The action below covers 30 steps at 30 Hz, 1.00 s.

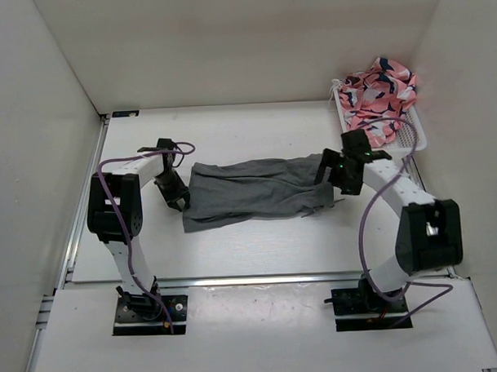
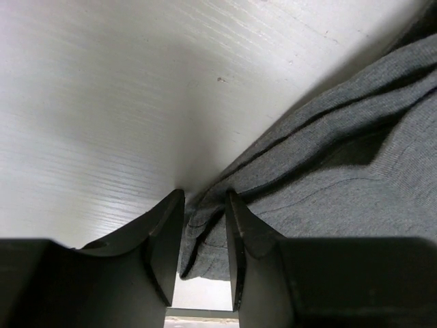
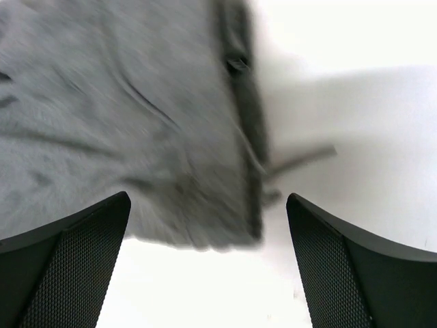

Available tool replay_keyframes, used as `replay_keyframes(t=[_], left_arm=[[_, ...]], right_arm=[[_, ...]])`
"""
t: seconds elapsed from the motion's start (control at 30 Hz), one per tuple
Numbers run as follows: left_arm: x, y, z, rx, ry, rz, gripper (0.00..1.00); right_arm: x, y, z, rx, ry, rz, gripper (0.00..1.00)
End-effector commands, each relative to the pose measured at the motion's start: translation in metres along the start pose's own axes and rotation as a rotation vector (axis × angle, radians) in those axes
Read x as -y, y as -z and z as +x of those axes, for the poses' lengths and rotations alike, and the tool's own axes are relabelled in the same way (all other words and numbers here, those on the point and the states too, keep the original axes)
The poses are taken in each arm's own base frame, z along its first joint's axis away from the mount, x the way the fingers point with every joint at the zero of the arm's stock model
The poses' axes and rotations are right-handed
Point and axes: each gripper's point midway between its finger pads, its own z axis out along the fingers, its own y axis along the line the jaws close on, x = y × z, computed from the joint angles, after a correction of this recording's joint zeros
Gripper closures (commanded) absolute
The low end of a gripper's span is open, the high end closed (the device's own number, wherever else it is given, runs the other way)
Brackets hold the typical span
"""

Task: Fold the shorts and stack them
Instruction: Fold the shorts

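The shorts (image 1: 257, 190) lie across the middle of the table (image 1: 259, 251), a basket (image 1: 413, 136) behind their right end.

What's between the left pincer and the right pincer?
Only the shorts, spanning from the left pincer to the right pincer; the top external view shows it.

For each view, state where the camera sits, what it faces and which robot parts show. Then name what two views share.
Top external: above and behind the bases, looking down on the table; shows left arm, right arm, with left gripper and right gripper at opposite ends of the shorts.
Left wrist: low over the table, facing the shorts' edge; its fingers nearly closed around it.
Right wrist: over the shorts' drawstring edge, blurred; its fingers wide apart.
Both wrist views share the shorts.
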Motion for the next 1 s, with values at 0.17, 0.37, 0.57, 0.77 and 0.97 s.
replay_keyframes(t=[0.17,0.37,0.57,0.77,0.97], left_arm=[[0.02,0.021,-0.023,0.087,-0.031,0.067,0.57],[0.02,0.017,-0.022,0.072,-0.03,0.057,0.57],[0.017,0.019,-0.025,0.083,-0.029,0.04,0.57],[0.019,0.02,-0.028,0.083,-0.029,0.04,0.57],[0.02,0.015,-0.029,0.075,-0.029,0.034,0.57]], right_arm=[[0.005,0.028,0.017,0.05,-0.337,-0.301,0.02],[-0.002,0.004,0.05,-0.007,-0.576,-0.397,0.03],[0.012,-0.022,0.04,0.093,-0.663,-0.355,0.06],[0.031,-0.045,0.028,0.186,-0.705,-0.262,0.11],[0.023,-0.059,0.013,0.201,-0.692,-0.223,0.42]])
